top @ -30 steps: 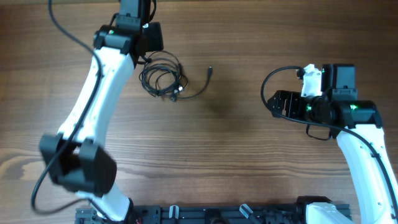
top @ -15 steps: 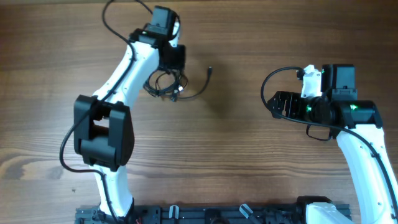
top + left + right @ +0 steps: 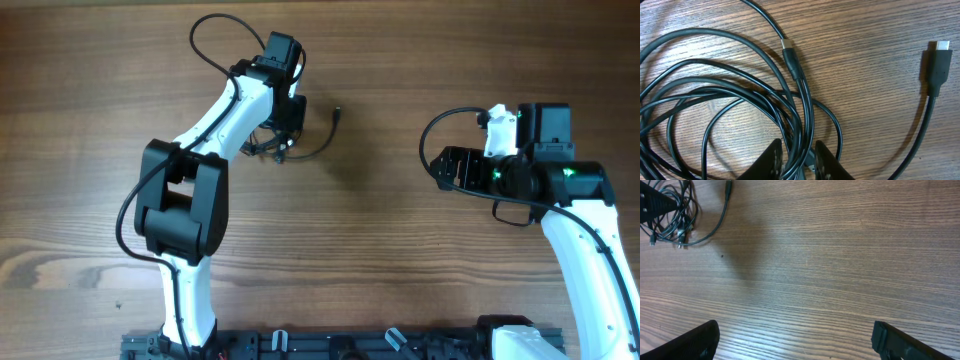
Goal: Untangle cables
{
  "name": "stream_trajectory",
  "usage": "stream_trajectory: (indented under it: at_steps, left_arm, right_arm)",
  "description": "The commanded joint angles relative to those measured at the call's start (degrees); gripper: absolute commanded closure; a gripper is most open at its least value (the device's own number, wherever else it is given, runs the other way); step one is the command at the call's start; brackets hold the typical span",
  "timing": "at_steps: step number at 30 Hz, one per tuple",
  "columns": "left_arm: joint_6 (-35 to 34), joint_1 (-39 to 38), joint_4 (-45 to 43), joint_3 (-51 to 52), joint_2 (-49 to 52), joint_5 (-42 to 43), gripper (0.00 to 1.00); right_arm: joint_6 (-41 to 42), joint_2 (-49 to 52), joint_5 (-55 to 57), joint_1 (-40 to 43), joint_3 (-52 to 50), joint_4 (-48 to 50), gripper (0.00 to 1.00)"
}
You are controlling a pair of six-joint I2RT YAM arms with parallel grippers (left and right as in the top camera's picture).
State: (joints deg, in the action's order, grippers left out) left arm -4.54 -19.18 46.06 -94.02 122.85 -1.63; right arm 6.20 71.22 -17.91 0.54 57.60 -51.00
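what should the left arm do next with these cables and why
Probably a small, slow lift: the left gripper is closing on a few strands of the cables, which lie looped over each other on the table. Lifting should show which loops hang free.

You have bare table (image 3: 380, 230) across the middle and near side; far left, the cables (image 3: 792, 62) and the left arm (image 3: 225, 105) over them block the way.

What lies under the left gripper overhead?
The left gripper covers most of the thin black cable tangle; only loops and one loose end show. Its wrist view shows strands between the fingers.
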Motion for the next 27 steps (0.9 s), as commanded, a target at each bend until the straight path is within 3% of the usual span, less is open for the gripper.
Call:
stream_trajectory:
  at_steps: [1,5,8,15,24,27]
  left_arm:
    - [0.9,0.0,0.0,0.3,2.7,-1.0,0.77]
    - [0.9,0.0,-0.2,0.3,3.8,-1.0,0.79]
    - [1.1,0.0,-0.3,0.3,3.8,-1.1,0.96]
    - [1.1,-1.6,1.4,0.3,0.7,-8.6,0.96]
    - [-2.4,-2.8,-2.6,0.2,-26.4,-7.9,0.96]
    - [-9.3,-0.1,-6.0,0.2,-39.1,-7.7,0.96]
  right_arm:
    - [0.2,-1.0,0.6,-0.1,1.3,0.2,0.0]
    - [0.2,-1.1,0.6,-0.1,1.3,0.2,0.0]
    - [0.3,-1.0,0.6,-0.1,1.3,0.3,0.0]
    - [0.2,-1.0,0.6,-0.1,1.3,0.4,0.0]
    - [0.2,-1.0,0.6,-0.1,1.2,0.6,0.0]
    - [0.2,-1.0,0.6,-0.1,1.2,0.6,0.0]
